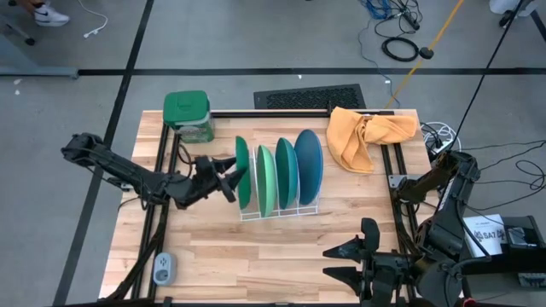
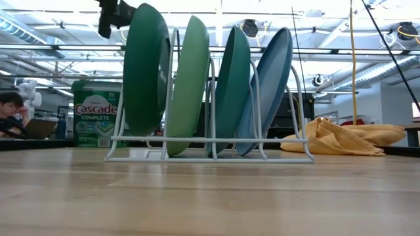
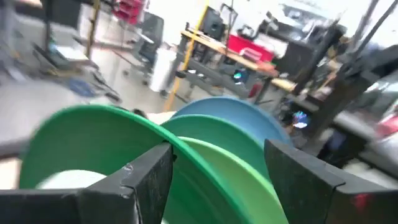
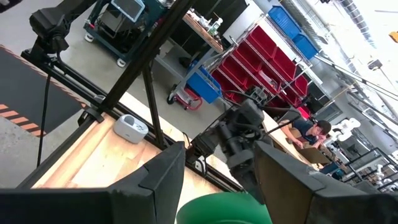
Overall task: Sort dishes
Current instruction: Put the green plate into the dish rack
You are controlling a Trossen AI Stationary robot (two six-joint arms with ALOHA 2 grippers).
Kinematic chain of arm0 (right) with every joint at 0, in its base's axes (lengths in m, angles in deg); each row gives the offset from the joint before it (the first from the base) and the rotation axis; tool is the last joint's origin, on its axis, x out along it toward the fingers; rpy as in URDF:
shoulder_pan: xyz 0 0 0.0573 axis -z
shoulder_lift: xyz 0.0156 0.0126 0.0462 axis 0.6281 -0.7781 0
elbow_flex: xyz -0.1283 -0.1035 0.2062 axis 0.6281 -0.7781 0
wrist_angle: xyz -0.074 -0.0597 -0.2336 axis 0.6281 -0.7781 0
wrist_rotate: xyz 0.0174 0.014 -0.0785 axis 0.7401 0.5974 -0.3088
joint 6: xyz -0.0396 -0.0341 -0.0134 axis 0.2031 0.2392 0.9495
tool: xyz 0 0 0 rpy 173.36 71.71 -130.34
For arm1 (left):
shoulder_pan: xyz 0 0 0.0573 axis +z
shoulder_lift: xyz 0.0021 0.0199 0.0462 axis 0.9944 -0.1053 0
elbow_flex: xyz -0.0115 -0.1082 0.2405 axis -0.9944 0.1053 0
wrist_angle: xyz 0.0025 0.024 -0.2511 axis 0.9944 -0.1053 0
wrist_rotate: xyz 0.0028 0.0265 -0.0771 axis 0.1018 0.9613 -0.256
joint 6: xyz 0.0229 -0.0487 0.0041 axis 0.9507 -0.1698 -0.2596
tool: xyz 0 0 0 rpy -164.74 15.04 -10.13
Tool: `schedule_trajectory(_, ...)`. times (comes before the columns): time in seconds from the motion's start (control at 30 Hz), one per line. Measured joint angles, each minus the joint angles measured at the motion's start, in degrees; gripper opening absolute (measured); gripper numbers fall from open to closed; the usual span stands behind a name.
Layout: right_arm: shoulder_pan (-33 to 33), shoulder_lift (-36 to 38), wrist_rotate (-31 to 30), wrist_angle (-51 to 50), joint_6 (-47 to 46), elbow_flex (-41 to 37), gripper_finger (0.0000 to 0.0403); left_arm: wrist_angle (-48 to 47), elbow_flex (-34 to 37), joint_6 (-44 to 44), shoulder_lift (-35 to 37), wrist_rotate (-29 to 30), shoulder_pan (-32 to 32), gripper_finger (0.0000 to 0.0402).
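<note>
Three plates stand on edge in the white wire rack [image 1: 277, 213] at mid table: light green [image 1: 266, 181] [image 2: 189, 82], teal [image 1: 286, 172] [image 2: 231, 88] and blue [image 1: 309, 162] [image 2: 270, 85]. A dark green one is still up above its slot. My left gripper [image 1: 232, 181] [image 2: 115, 16] [image 3: 217, 149] is open, up beside the dark green plate's top rim [image 3: 93, 134], on the side facing the table's left edge. Whether it touches the rim I cannot tell. My right gripper [image 1: 343, 263] [image 4: 217, 168] is open and waits near the table's near right corner.
A green lidded tub [image 1: 188, 115] [image 2: 95, 115] stands at the far left. An orange cloth [image 1: 367, 136] [image 2: 341, 137] lies far right of the rack. A small grey device [image 1: 162, 269] sits by the near left corner. A person [image 2: 10, 111] sits in the room behind.
</note>
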Motion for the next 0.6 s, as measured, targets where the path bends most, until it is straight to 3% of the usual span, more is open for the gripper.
schedule_trajectory(0.17,0.0,0.0,0.0,0.0,0.0,0.0,0.0183,0.9,0.0,-10.9,0.1,-6.5,2.1,0.0249)
schedule_trajectory(0.37,0.0,0.0,0.0,0.0,-0.2,0.0,0.0183,-1.7,0.0,-15.9,0.1,-6.9,2.9,0.0249)
schedule_trajectory(0.5,0.0,0.0,0.0,0.0,-0.2,0.0,0.0183,-5.4,0.0,-6.4,0.1,-6.9,3.0,0.0248)
schedule_trajectory(0.6,0.0,0.0,0.0,0.0,-0.2,0.0,0.0183,-7.2,0.0,7.3,0.1,-7.7,2.8,0.0248)
